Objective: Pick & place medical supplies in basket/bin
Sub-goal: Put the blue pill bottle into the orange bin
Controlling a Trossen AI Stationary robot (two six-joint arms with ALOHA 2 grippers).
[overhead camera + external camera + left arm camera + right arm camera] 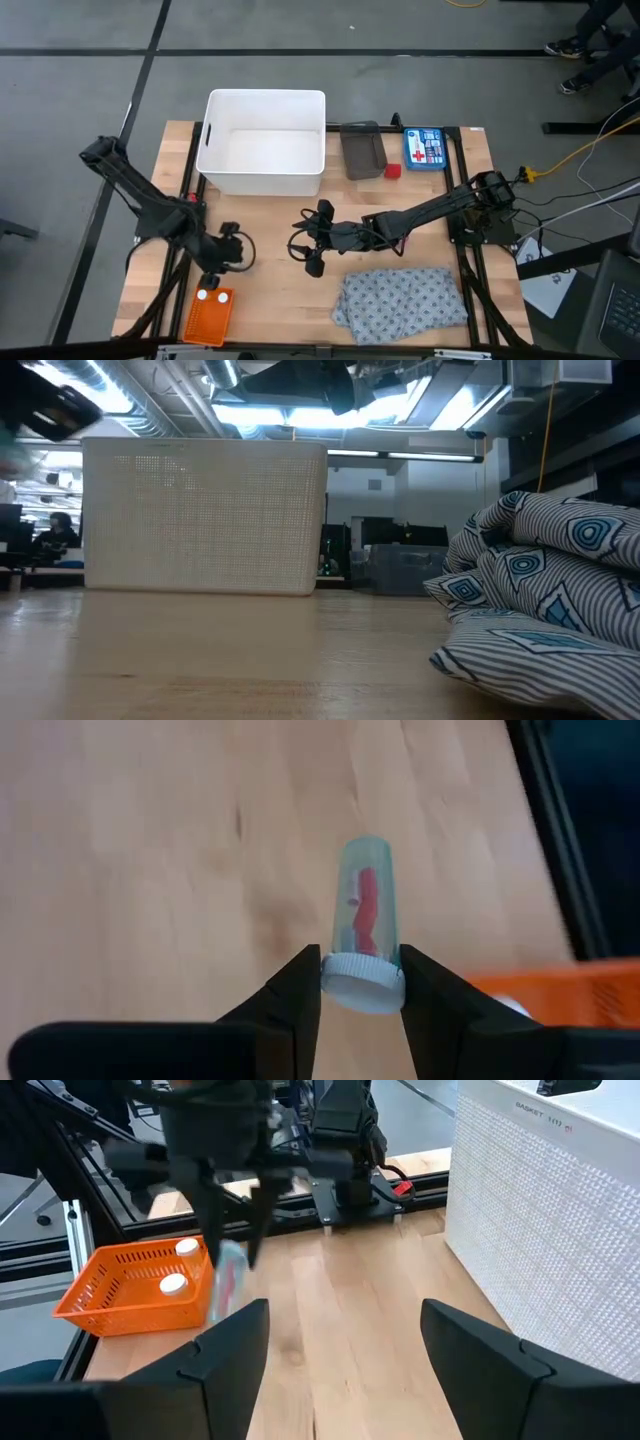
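One clear vial with a white cap sits clamped at the cap between the left gripper fingers, which stand part closed on it; red contents show inside. In the overhead view this left gripper hangs just above the orange basket, at the table's seven o'clock corner. The basket holds two white-capped items, side by side.

The right gripper is near table centre, fingers part open and holding nothing.

Outward from there:
- one grey patterned cloth, crumpled, at five o'clock;
- one white tub at twelve o'clock;
- one dark tray just beside the tub;
- one red block touching or nearly touching the tray;
- one blue kit at one o'clock.
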